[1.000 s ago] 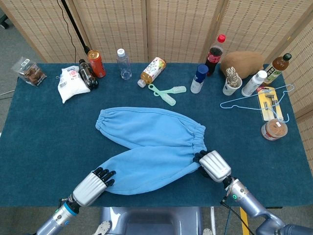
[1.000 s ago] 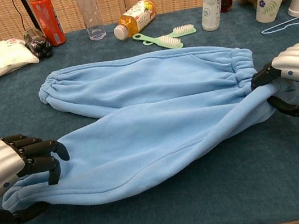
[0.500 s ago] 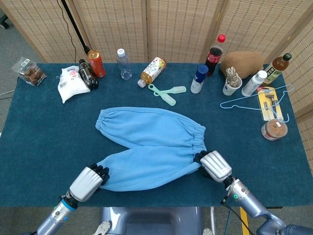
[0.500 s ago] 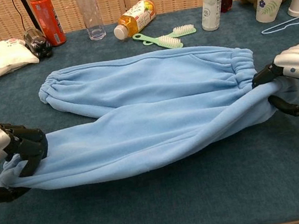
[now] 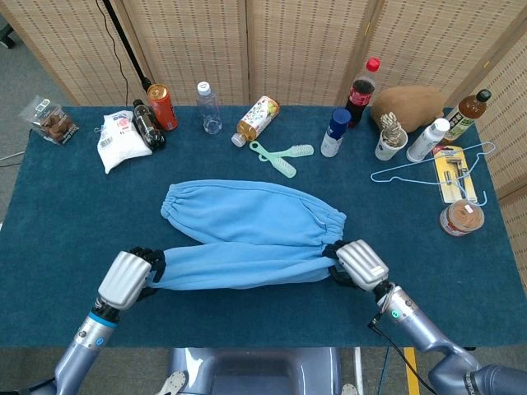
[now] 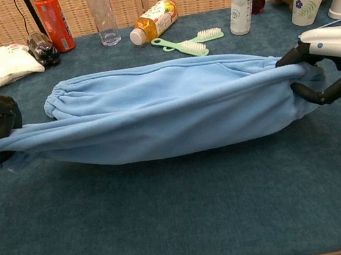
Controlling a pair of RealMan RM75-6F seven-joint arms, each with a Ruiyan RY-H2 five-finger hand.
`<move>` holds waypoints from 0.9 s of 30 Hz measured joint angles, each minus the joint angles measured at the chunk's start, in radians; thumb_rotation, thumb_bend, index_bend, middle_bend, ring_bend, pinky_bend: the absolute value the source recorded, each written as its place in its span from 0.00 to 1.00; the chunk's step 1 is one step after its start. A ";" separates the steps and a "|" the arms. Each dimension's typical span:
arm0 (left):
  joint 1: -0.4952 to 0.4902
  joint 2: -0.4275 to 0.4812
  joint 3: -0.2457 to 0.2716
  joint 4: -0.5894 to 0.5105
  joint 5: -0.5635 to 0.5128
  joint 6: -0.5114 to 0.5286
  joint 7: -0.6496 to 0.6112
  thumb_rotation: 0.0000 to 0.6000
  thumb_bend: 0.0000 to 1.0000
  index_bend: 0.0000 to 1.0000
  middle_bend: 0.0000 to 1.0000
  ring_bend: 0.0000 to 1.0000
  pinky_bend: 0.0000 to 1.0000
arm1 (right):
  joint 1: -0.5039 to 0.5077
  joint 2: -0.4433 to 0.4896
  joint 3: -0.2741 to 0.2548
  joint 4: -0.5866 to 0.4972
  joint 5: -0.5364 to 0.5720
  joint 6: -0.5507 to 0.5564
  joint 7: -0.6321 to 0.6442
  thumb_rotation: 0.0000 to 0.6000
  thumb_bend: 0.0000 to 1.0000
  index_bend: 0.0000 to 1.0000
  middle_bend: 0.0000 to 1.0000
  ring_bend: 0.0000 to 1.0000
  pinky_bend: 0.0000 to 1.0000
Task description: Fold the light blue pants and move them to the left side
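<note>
Blue table (image 5: 66, 247), pants (image 5: 247, 218) spread mid-cloth. Left hand (image 5: 128, 277) gripping the near leg's cuff, right hand (image 5: 358, 263) gripping its waist end, lifting that leg toward the far one. Looks like first fold half done; still needs laying flat, folding again, moving left.

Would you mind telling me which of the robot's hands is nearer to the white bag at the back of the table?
The left. The left hand grips the pants' cuff end, in front of the white bag on the same side. The right hand holds the waistband end, far across the table.
</note>
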State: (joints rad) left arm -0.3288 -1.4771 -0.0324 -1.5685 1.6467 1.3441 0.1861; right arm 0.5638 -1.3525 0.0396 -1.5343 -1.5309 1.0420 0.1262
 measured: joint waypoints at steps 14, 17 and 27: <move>-0.072 0.032 -0.154 -0.149 -0.344 -0.132 0.196 1.00 0.42 0.84 0.59 0.56 0.51 | 0.093 0.032 0.111 -0.021 0.242 -0.188 0.008 1.00 0.84 0.59 0.48 0.43 0.57; -0.099 0.023 -0.180 -0.147 -0.400 -0.148 0.250 1.00 0.41 0.84 0.59 0.52 0.40 | 0.114 0.031 0.131 -0.010 0.295 -0.222 0.002 1.00 0.84 0.59 0.48 0.43 0.57; -0.183 -0.036 -0.257 -0.097 -0.518 -0.167 0.316 1.00 0.41 0.84 0.59 0.52 0.36 | 0.166 0.006 0.178 0.052 0.390 -0.273 -0.023 1.00 0.84 0.59 0.49 0.43 0.57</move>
State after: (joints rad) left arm -0.5119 -1.5132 -0.2898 -1.6652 1.1283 1.1774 0.5025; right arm 0.7303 -1.3466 0.2178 -1.4824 -1.1408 0.7692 0.1031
